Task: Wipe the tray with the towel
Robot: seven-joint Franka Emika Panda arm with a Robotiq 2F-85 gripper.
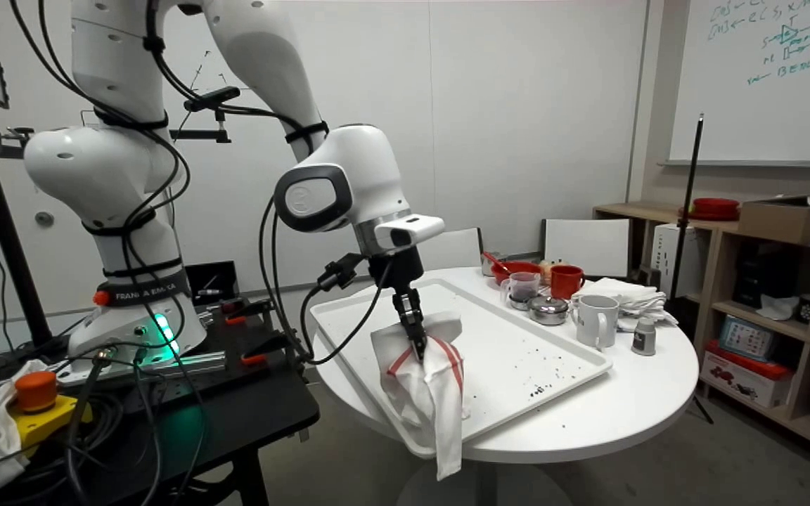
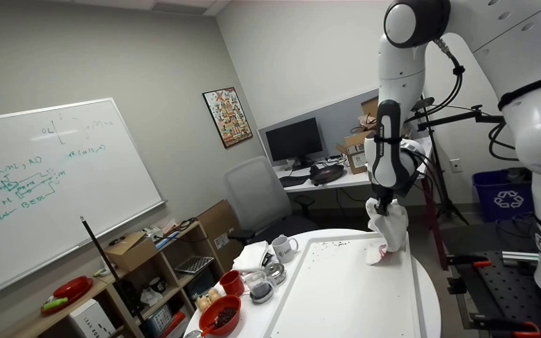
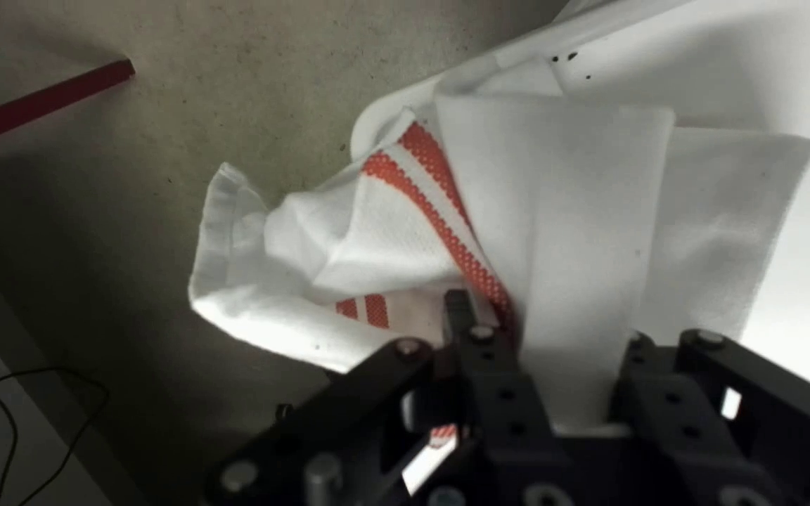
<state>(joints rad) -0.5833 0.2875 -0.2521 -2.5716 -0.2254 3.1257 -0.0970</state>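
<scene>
We've got the towel [image 1: 440, 393] pinched: the gripper [image 1: 419, 348] is clamped on a gathered fold, with cloth squeezed between the 2 fingers [image 3: 507, 393] in the wrist view. Dark crumbs [image 1: 537, 391] lie loose on the tray [image 1: 510, 330], so our read is that the wipe has work left.

Doing it well: we'd bring the loose tail [image 1: 448, 443] in over the tray's rim first, else it may sweep grit onto the tabletop [image 1: 651, 386]. Then lower until more cloth lies flat, press lightly, and draw along the short side toward the crumbs, away from the robot base [image 1: 117, 334]. Slow overlapping strokes, 1 direction each, so we gather rather than scatter. Fingertips should ride on cloth, not scrape bare tray. Ease off before the grey mug [image 1: 596, 320]: it stands just beside the long rim.

Where it sits: towel hangs from and bunches under the fingertips, at a tray corner on the robot's side. In an exterior view the tail drops past the rim; a red-striped flap [image 2: 377, 256] looks to rest on the tray. We can't tell how much else touches. Main crumb cluster is apart from the cloth.
</scene>
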